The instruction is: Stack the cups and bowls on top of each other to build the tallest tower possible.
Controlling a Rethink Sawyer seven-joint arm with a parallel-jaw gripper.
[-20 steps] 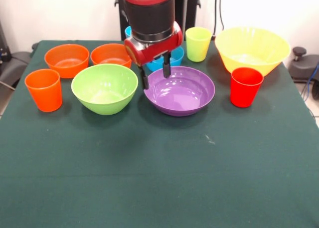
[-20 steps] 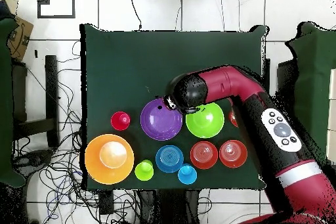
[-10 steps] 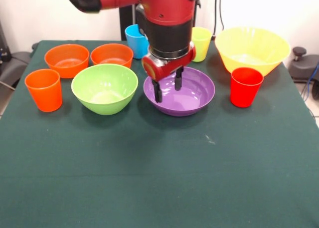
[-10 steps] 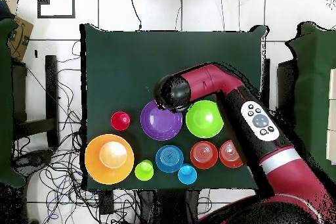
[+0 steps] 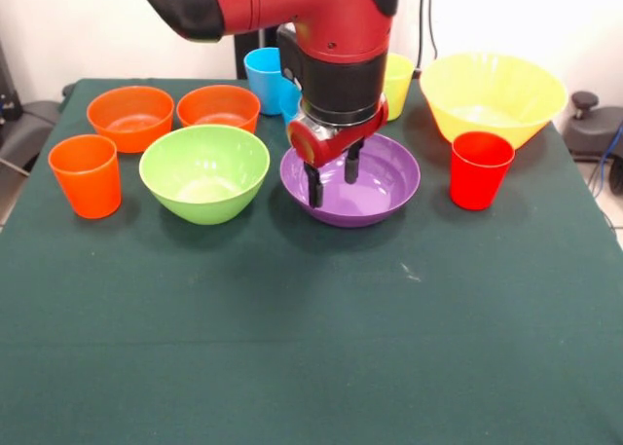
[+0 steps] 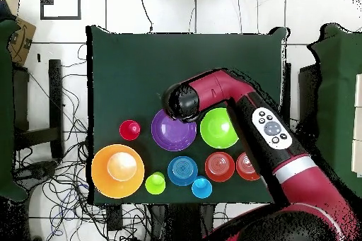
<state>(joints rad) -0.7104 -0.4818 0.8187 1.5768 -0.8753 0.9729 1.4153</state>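
Hanging over the purple bowl, the tool had its two dark fingers spread apart with nothing between them, one finger low over the bowl's front rim and the other inside the bowl. We could not tell whether either finger touched the plastic. From above, the arm's black and red head covered the purple bowl's rim on the side away from the robot's base.

We took the purple bowl as our landmark on the green worktop. In the front view the lime green bowl sat just beside it to the left, and the orange cup stood farther left again. Behind the lime green bowl were the two small orange bowls, side by side. The light blue cup stood behind the purple bowl, partly hidden by the arm, and the yellow-green cup showed behind it to the right. The red cup stood to the right of the purple bowl, with the yellow bowl just behind that cup.

The overhead view also showed the small blue bowl on the side of the purple bowl nearer the robot's base. Nothing was stacked; each piece stood alone.
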